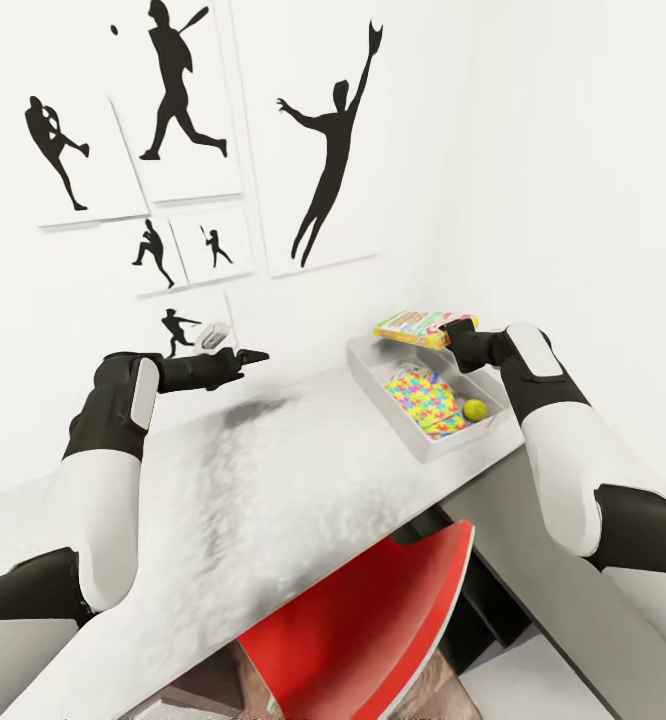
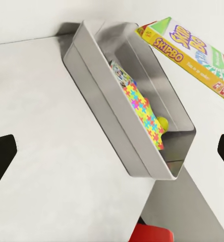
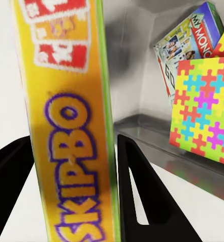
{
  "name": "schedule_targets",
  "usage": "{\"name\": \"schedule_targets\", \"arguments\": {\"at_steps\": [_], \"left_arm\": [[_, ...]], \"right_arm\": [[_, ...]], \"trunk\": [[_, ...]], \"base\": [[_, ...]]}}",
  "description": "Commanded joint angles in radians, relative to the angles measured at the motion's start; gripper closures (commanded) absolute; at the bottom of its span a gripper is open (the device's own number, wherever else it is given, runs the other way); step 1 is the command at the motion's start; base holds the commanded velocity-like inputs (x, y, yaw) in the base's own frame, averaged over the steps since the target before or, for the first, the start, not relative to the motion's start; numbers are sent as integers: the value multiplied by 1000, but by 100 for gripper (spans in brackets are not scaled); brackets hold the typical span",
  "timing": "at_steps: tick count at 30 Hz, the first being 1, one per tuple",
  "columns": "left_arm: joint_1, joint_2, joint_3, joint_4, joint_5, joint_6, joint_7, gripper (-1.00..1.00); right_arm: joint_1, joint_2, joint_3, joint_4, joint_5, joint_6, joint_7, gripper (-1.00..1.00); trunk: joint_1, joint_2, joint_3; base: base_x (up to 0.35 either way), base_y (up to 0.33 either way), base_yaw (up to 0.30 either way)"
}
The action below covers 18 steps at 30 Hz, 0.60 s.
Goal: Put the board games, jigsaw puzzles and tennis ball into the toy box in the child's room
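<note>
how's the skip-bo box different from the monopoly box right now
The Skip-Bo box is yellow, clamped in the right claw and held above the toy box's rim. The Monopoly box is blue-edged, ungripped, already inside the toy box beside a puzzle. Both are flat printed game boxes.

My head camera is looking forward and steeply down over both my arms at the pale worktop (image 1: 273, 480) and the white wall with the silhouette posters (image 1: 323, 140), taking in the toy box (image 1: 413, 440) from a moderate distance. My left wrist camera is looking out between its two dark fingers (image 2: 2, 156) across the worktop at that same toy box (image 2: 107, 96) and the Skip-Bo box (image 2: 192, 55) above it. My right wrist camera is sitting very close, pressed up against the Skip-Bo box (image 3: 71, 131) edge, which is blurring. Behind it I am seeing the toy box's inner wall (image 3: 127, 55) and a jigsaw puzzle (image 3: 203, 106). All three views are sharing the toy box.
</note>
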Motion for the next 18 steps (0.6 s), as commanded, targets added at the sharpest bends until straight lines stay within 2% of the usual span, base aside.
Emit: {"name": "schedule_targets", "arguments": {"at_steps": [1,9,18], "left_arm": [[-2,0,1,1,6,8,1,-100],[-2,0,1,1,5,8,1,-100],[-2,0,1,1,5,8,1,-100]], "right_arm": [[0,0,-2,-2,-6,3,-5,100],[7,-1,1,-49,-7,4,-1,100],[8,-1,1,-55,-9,7,-1,100]], "trunk": [[1,-2,-4],[1,-2,-16],[1,-2,-19]], "base": [[0,0,75],[0,0,57],[0,0,3]]}}
